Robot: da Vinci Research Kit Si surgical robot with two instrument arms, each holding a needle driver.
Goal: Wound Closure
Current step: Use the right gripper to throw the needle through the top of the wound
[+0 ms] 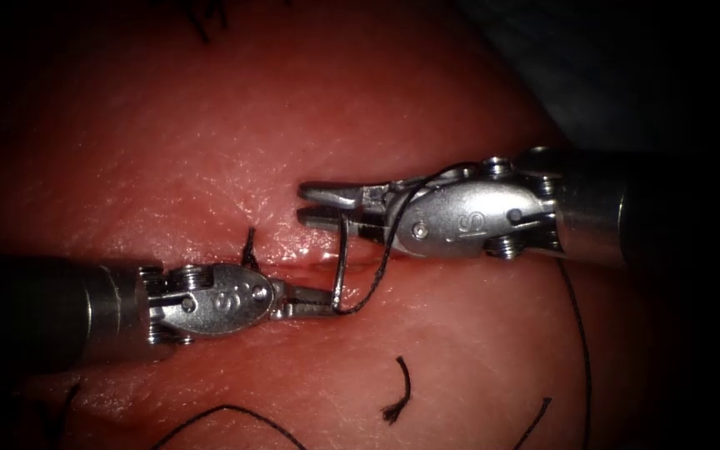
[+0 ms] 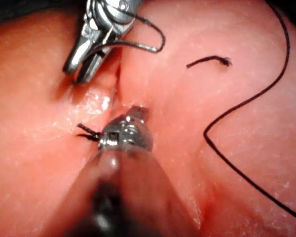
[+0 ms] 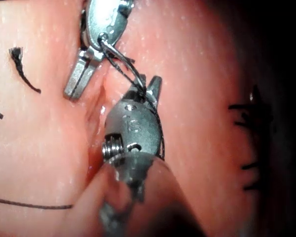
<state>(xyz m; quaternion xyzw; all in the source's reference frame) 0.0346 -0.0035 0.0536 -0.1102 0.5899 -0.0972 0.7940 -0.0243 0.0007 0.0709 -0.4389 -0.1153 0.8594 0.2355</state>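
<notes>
Pink tissue (image 1: pixel 210 150) under both tools: right tool (image 1: pixel 327 204) clamps the needle (image 1: pixel 341 258), thread (image 1: pixel 385 250) trailing.

A single letter "S" is stamped on the oval metal body of the left arm's tool (image 1: pixel 313 302), just behind its jaws, seen in the endoscope view. The same "S" mark stands on the oval body of the right arm's tool (image 1: pixel 318 204) in that view, and it shows again on that tool's body in the right wrist view. No other writing can be read.
</notes>
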